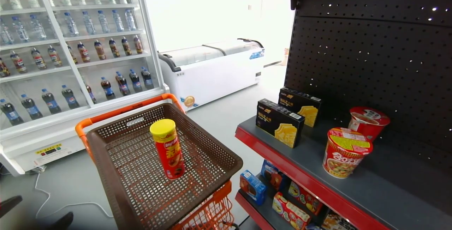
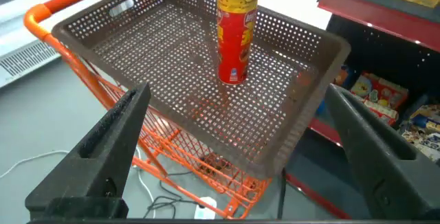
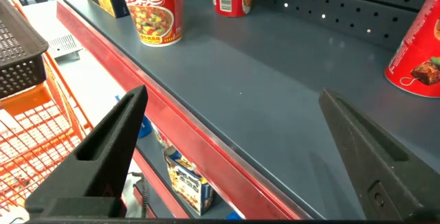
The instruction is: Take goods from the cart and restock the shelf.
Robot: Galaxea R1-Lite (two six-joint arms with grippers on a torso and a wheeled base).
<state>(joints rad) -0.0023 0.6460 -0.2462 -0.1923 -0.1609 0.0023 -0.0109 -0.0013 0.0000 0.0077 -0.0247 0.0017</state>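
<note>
Upright near the middle of the brown basket (image 1: 208, 141), on its perforated floor, a red chip canister (image 1: 167, 149) with a yellow lid stands alone; the basket rests atop the orange cart (image 1: 123, 112). Left gripper (image 2: 237, 162): outside the basket and facing it, fingers spread wide with nothing between them, well apart from the canister. Right gripper (image 3: 237, 162): over the grey shelf (image 1: 370, 191), fingers likewise wide apart and holding nothing. On the shelf board, a red noodle cup (image 1: 344, 152) stands near the red front lip, with a second noodle cup (image 1: 367, 122) behind it against the black pegboard (image 1: 370, 46). Farther along, two black-and-yellow boxes (image 1: 280, 122) stand upright, one just behind the other. Packaged snacks (image 1: 289, 209) fill the lower tier. Beyond the cart stand a glass-door cooler (image 1: 70, 46) stocked with bottles and a white chest freezer (image 1: 212, 67).
</note>
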